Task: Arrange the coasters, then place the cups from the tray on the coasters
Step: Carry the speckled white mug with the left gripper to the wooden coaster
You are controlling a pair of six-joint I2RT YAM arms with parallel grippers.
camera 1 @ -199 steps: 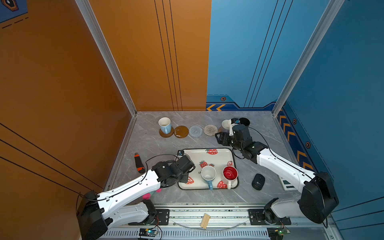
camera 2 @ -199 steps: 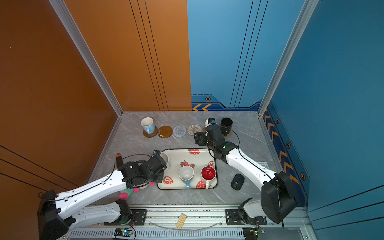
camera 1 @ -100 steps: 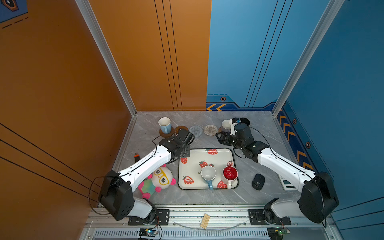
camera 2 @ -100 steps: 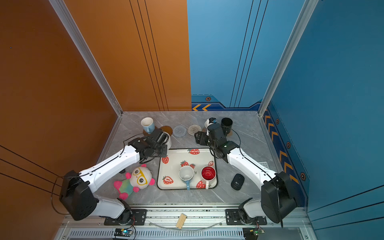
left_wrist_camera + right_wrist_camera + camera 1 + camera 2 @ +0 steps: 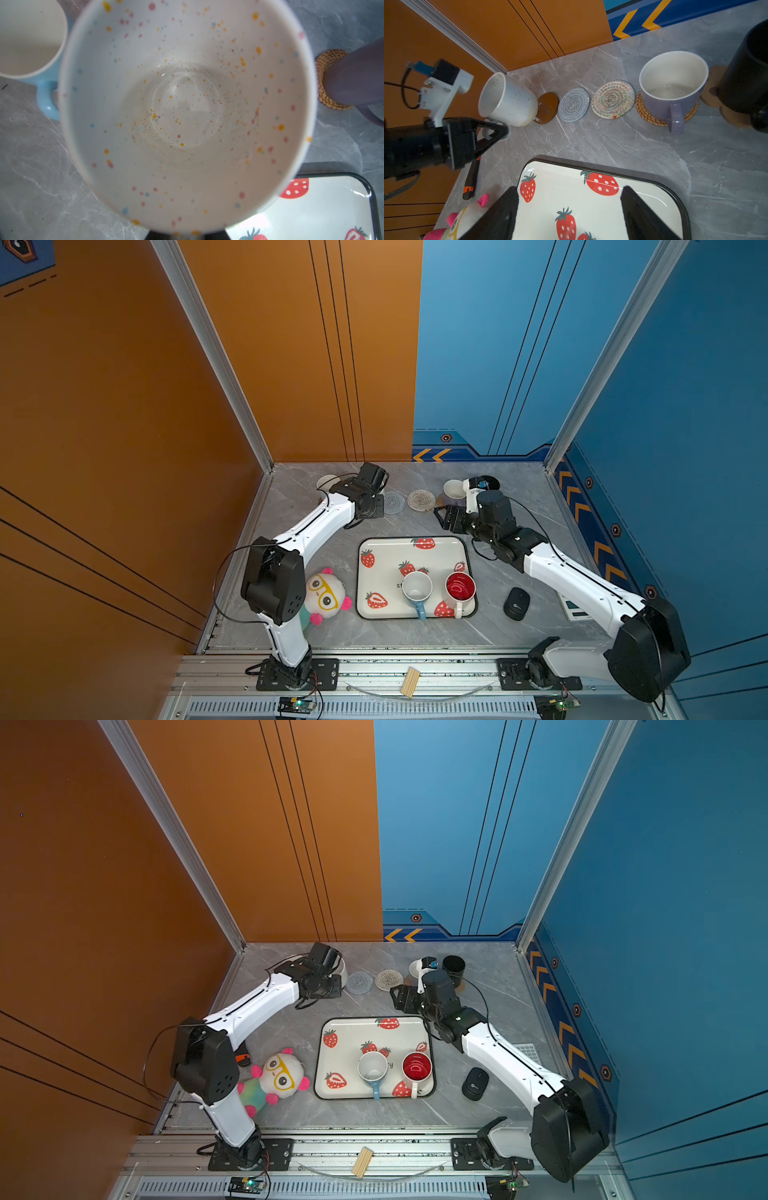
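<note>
My left gripper (image 5: 497,131) is shut on the handle of the speckled cream cup (image 5: 506,99), which hangs tilted just above a brown disc coaster (image 5: 548,108). A light blue cup (image 5: 27,41) stands beside it. Along the back row lie the grey woven coaster (image 5: 393,502) and the cream woven coaster (image 5: 421,500). The lavender cup (image 5: 672,87) sits on the rattan coaster (image 5: 648,116), the black cup (image 5: 454,967) on the paw coaster (image 5: 714,87). My right gripper (image 5: 569,193) stays open over the tray's (image 5: 415,547) back edge. The tray holds a light blue cup (image 5: 417,588) and a red-lined cup (image 5: 460,587).
A plush toy (image 5: 326,597) lies left of the tray beside the left arm's base. An orange-and-black tool (image 5: 471,178) rests near the left wall. A black mouse (image 5: 516,603) and a white pad (image 5: 575,608) lie right of the tray.
The left arm has swung from the tray's left side to the back-left row, carrying the speckled cup over the brown coaster. The plush toy is now uncovered. The right arm has barely moved.
</note>
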